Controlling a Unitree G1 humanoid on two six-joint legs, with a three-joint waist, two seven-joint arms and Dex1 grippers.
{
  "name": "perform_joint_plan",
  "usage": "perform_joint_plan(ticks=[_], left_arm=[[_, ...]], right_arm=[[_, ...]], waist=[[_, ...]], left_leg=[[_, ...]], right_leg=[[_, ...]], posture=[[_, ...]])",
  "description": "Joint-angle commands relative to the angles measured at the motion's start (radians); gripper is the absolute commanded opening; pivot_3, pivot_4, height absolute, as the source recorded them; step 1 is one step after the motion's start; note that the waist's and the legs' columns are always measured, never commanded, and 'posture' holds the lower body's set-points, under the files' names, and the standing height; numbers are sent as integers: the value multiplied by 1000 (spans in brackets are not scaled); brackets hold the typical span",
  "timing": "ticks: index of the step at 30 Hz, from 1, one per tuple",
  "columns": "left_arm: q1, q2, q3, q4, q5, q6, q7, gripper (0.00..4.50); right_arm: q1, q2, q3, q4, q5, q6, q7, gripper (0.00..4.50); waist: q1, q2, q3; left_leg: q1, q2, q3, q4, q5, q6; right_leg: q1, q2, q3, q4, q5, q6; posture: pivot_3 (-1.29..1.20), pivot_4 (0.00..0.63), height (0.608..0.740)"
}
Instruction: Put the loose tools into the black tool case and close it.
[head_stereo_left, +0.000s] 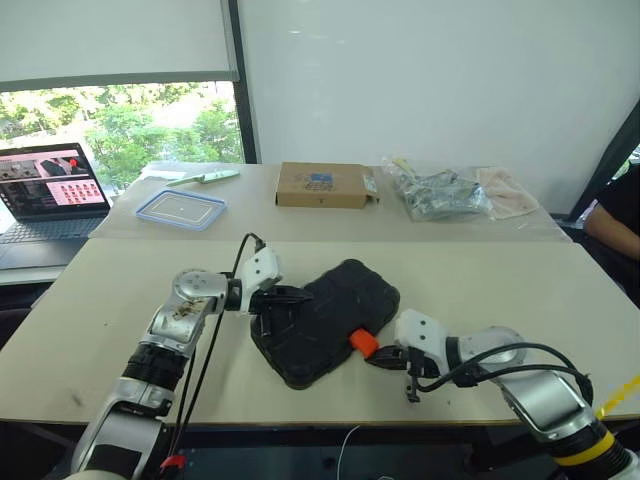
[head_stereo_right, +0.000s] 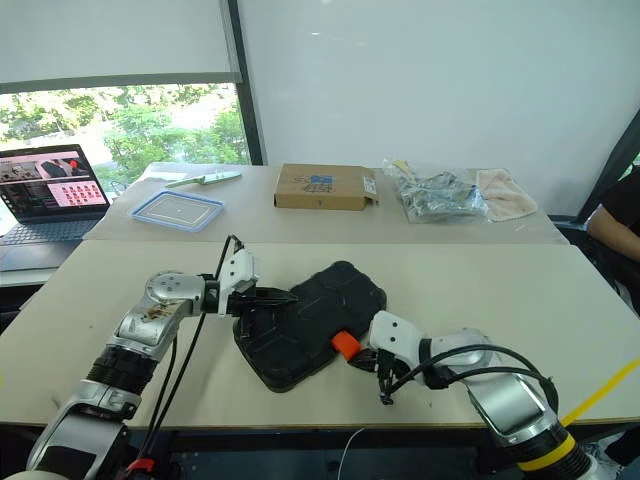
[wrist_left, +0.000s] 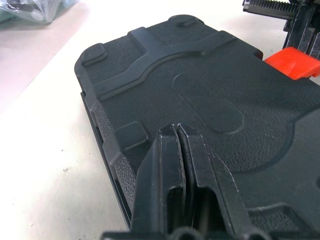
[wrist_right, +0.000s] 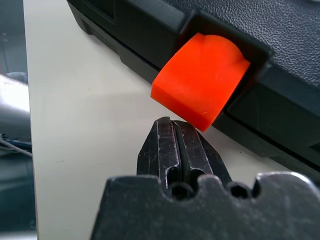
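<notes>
The black tool case (head_stereo_left: 325, 320) lies shut mid-table, rigid textured plastic and likely weighty, best worked at its orange latch (head_stereo_left: 364, 343) at five o'clock, where the clenched right gripper (head_stereo_left: 383, 360) noses, the clenched left gripper (head_stereo_left: 300, 296) pinning its lid.

Case (head_stereo_left: 330, 318): black, pebbled texture with raised hex-like ribs on the lid. Latch (wrist_right: 202, 77): plain bright orange. Table (head_stereo_left: 100, 330): pale beige, no pattern. Left gripper (wrist_left: 177, 131) and right gripper (wrist_right: 171, 123): black fingers, on white-and-silver arms. Box (head_stereo_left: 322, 185): brown cardboard with a small blue print on top. Container (head_stereo_left: 181, 209): clear, blue rim. Laptop (head_stereo_left: 52, 190): dark grey, screen showing pink and red panels. Wall (head_stereo_left: 430, 70): white. Bag (head_stereo_left: 440, 192): clear, greyish contents.
</notes>
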Motion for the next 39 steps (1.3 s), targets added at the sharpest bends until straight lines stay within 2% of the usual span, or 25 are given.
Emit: perform_joint_plan(ticks=[1, 6, 10, 24, 39], left_arm=[[37, -11, -37, 14, 31, 25, 8, 112], [39, -9, -38, 8, 31, 30, 12, 112], [43, -8, -40, 8, 32, 33, 12, 112], [61, 4, -39, -7, 35, 55, 17, 112], [64, 9, -33, -13, 39, 69, 32, 112]], right_arm=[[17, -56, -33, -60, 17, 26, 34, 0], [80, -145, -127, -115, 81, 36, 79, 0], [85, -162, -162, -139, 118, 44, 90, 0], [-64, -84, -97, -112, 135, 78, 80, 0], [-125, 7, -7, 11, 72, 11, 77, 0]], waist=[[1, 0, 0], [-5, 0, 0], [-6, 0, 0], [-6, 1, -1], [-11, 2, -1]], left_leg=[[0, 0, 0, 0, 0, 0], [-1, 0, 0, 0, -1, 2], [-1, 0, 0, 0, -1, 2], [0, 1, 0, 0, -1, 2], [0, 1, 0, 0, -1, 2]], right_leg=[[0, 0, 0, 0, 0, 0], [-1, 0, 0, -1, 0, 0], [-1, 0, 0, -1, 0, 0], [-1, 0, 1, -1, 0, 0], [-1, 0, 1, -1, 0, 0]], posture=[[0, 150, 740], [0, 150, 740], [0, 150, 740], [0, 150, 740], [0, 150, 740]])
